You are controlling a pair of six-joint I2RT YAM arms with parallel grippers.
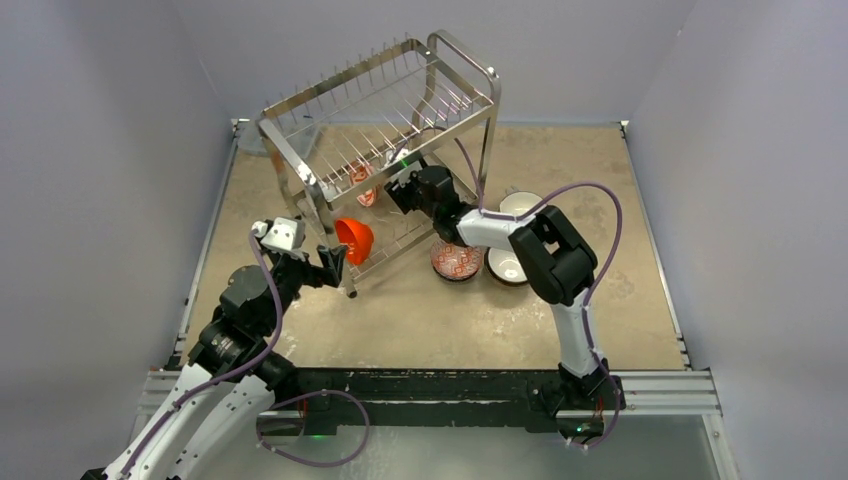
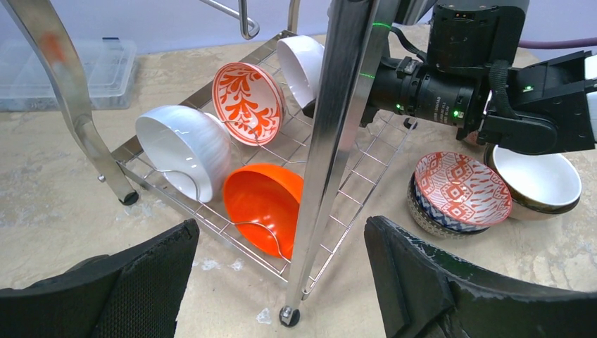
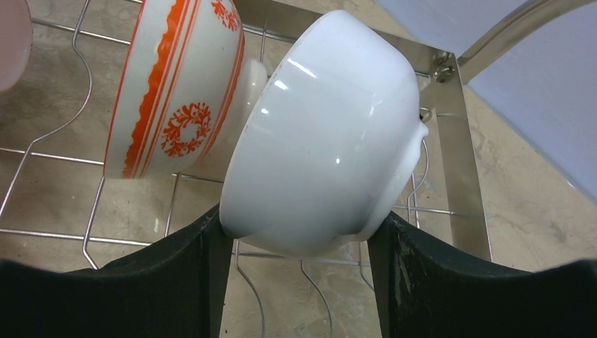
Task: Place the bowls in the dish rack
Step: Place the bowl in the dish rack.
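Observation:
The dish rack (image 1: pixel 380 100) stands at the back of the table. Its lower tier holds an orange bowl (image 2: pixel 260 204), a ribbed white bowl (image 2: pixel 183 148) and a red floral bowl (image 2: pixel 248 102), all on edge. My right gripper (image 3: pixel 296 239) reaches into that tier, and its fingers touch both sides of a plain white bowl (image 3: pixel 324 141) tilted beside the floral bowl (image 3: pixel 176 91). My left gripper (image 2: pixel 281 282) is open and empty, just in front of the rack's near leg (image 2: pixel 331 141) and the orange bowl (image 1: pixel 355 240).
On the table right of the rack are a red-patterned bowl stacked on a teal-patterned one (image 2: pixel 461 186), a white bowl with a brown outside (image 2: pixel 538 179) and another bowl (image 1: pixel 520 203) behind. A clear plastic box (image 2: pixel 98 63) lies at far left.

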